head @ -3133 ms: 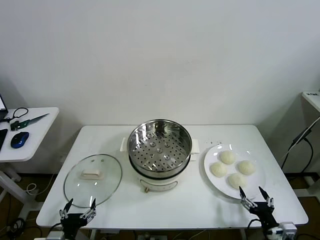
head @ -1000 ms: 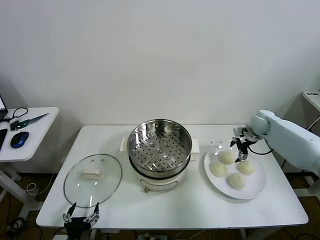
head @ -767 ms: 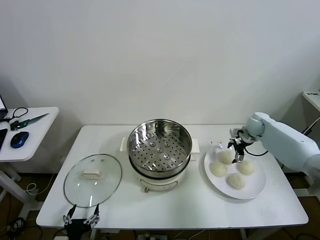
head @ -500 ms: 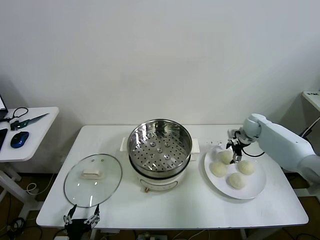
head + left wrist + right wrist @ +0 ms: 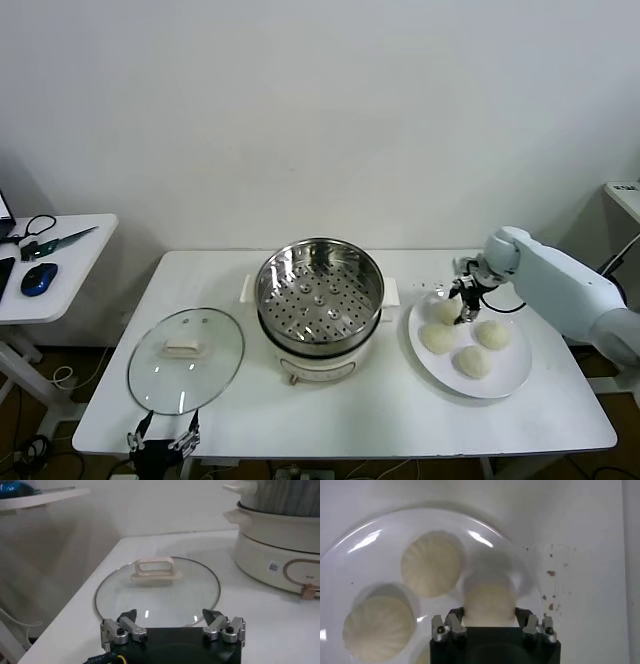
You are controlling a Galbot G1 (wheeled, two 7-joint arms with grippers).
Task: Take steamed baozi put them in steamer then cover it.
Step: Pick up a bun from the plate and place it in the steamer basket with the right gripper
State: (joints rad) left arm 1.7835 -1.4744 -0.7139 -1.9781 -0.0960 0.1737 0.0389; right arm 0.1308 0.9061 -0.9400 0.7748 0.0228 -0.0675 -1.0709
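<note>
Steamer (image 5: 320, 297) empty, lid (image 5: 186, 359) off beside it, all four buns (image 5: 473, 360) on the plate (image 5: 505, 380); right gripper (image 5: 462, 300) pinching the rear bun (image 5: 489, 601), left gripper (image 5: 173, 629) spread, idle at table edge.

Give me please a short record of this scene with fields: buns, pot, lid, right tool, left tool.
buns: four on the white plate, none in the pot; right tool around the far bun
pot: steamer at table centre, uncovered, tray bare
lid: glass lid flat on the table, on the robot's left of the pot
right tool: right tool closing on the far bun, a finger on each side
left tool: left tool open, at the near table edge beside the lid
</note>
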